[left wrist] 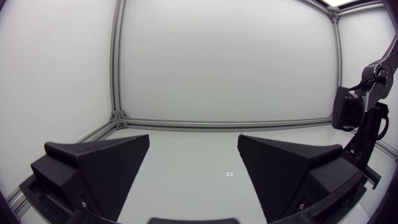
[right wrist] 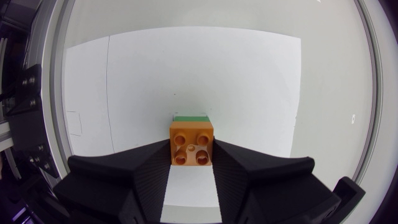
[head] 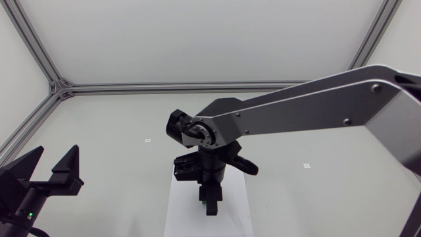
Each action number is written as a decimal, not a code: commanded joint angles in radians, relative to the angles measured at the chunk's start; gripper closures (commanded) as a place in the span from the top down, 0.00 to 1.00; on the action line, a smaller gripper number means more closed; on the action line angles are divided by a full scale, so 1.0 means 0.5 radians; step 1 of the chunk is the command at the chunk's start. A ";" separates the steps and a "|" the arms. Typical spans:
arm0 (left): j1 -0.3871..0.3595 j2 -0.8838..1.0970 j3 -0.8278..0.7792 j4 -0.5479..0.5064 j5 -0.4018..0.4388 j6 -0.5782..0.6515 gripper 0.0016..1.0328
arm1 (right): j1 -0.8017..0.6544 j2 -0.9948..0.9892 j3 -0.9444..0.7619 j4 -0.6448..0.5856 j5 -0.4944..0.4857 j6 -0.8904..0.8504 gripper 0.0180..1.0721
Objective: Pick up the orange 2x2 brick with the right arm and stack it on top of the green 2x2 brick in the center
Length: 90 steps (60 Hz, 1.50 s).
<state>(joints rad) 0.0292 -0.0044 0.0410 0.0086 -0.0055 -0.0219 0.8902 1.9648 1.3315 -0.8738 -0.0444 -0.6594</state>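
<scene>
Clamping the orange brick (right wrist: 192, 143) from two sides, the right tool (right wrist: 191, 153) sits almost squarely above the green brick (right wrist: 191, 117), whose sliver shows just ahead.

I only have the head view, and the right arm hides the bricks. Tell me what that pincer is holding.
Observer: In the right wrist view the right pincer is shut on the orange brick, with one finger against each side.
Operator: Now find me the green one.
Observer: Only a strip of the green brick shows, just past the orange brick's far edge, over the white sheet. I cannot tell whether the two are pressed together.
Operator: Report how the orange one sits.
Observer: Its four studs face the wrist camera, and its far edge runs parallel to the green strip.
</scene>
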 commanded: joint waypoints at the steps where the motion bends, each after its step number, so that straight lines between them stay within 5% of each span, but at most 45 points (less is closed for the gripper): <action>1: 0.003 -0.016 -0.082 -0.029 0.008 0.025 0.96 | 0.033 0.077 -0.071 -0.013 -0.034 -0.028 0.19; 7: 0.003 -0.016 -0.082 -0.029 0.008 0.025 0.96 | 0.033 0.071 -0.068 -0.004 -0.034 -0.025 0.22; 20: 0.003 -0.016 -0.082 -0.026 0.008 0.025 0.96 | 0.036 0.043 -0.065 0.033 -0.034 0.000 0.59; 25: 0.003 -0.016 -0.082 -0.029 0.008 0.025 0.96 | 0.033 0.037 -0.065 0.054 -0.034 0.018 0.64; 62: 0.003 -0.016 -0.082 -0.029 0.008 0.025 0.96 | 0.017 0.025 -0.071 0.082 -0.018 0.052 0.69; 73: 0.003 -0.016 -0.082 -0.029 0.008 0.025 0.96 | 0.011 -0.046 -0.055 0.072 -0.018 0.085 0.95; 90: 0.003 -0.016 -0.082 -0.026 0.008 0.025 0.96 | -0.022 -0.276 -0.025 0.002 -0.028 0.131 0.96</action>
<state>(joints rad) 0.0292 -0.0044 0.0410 0.0090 -0.0055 -0.0223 0.8925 1.8816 1.3136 -0.8513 -0.0555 -0.6128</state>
